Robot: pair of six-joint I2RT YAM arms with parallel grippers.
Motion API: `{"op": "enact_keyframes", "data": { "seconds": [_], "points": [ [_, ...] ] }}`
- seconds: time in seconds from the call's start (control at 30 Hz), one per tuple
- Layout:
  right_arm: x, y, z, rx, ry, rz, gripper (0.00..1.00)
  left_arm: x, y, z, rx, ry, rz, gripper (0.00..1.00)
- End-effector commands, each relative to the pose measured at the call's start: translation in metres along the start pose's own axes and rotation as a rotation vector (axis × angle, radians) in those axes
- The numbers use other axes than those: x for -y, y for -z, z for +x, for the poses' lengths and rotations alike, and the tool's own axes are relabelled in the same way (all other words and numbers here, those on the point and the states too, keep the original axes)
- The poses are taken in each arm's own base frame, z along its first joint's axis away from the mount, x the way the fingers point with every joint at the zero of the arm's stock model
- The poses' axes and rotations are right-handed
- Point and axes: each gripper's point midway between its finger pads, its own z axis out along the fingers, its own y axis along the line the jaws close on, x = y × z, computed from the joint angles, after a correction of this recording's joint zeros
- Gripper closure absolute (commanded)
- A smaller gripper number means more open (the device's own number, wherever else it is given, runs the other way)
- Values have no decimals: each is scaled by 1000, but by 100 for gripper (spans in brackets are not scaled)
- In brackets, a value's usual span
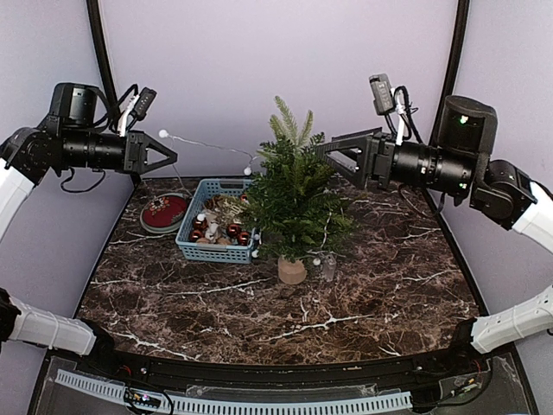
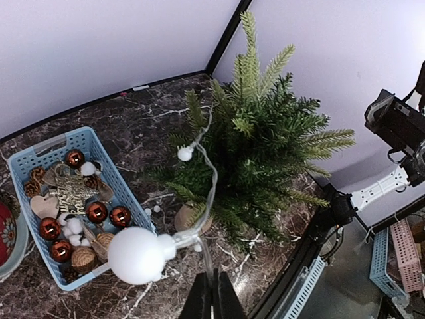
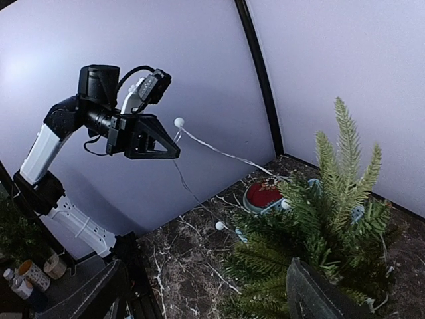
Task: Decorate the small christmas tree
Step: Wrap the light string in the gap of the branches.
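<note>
The small christmas tree (image 1: 294,201) stands mid-table on its pale wooden base (image 1: 292,271). A clear-wire string of lights with white bulbs runs from the tree's left side up to my left gripper (image 1: 174,157). That gripper hangs high at the left and is shut on the wire. In the left wrist view the shut gripper (image 2: 214,287) pinches the wire just below a large bulb (image 2: 136,255), and a smaller bulb (image 2: 185,153) lies against the tree (image 2: 265,149). My right gripper (image 1: 327,156) is open at the tree's upper right. Its fingers (image 3: 317,292) straddle outer branches (image 3: 325,219).
A blue basket (image 1: 189,222) of brown baubles, pine cones and wooden shapes sits left of the tree. A round red dish (image 1: 164,213) lies further left. One bulb (image 3: 220,226) dangles above the marble tabletop (image 1: 371,285). Purple walls close in the back and sides.
</note>
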Motion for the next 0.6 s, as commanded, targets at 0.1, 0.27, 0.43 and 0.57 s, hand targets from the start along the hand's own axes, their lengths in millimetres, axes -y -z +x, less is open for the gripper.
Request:
{"op": "enact_keyframes", "data": {
  "seconds": [0.1, 0.27, 0.43, 0.57],
  "points": [
    [-48, -10, -5, 53, 104, -59, 20, 34, 18, 19, -42, 55, 163, 100],
    [-80, -19, 3, 70, 155, -70, 21, 52, 20, 29, -66, 79, 290, 100],
    [-110, -48, 37, 46, 179, -77, 19, 60, 20, 36, -92, 92, 359, 100],
    [-128, -82, 72, 11, 180, -103, 16, 64, 19, 38, -103, 99, 390, 100]
  ]
}}
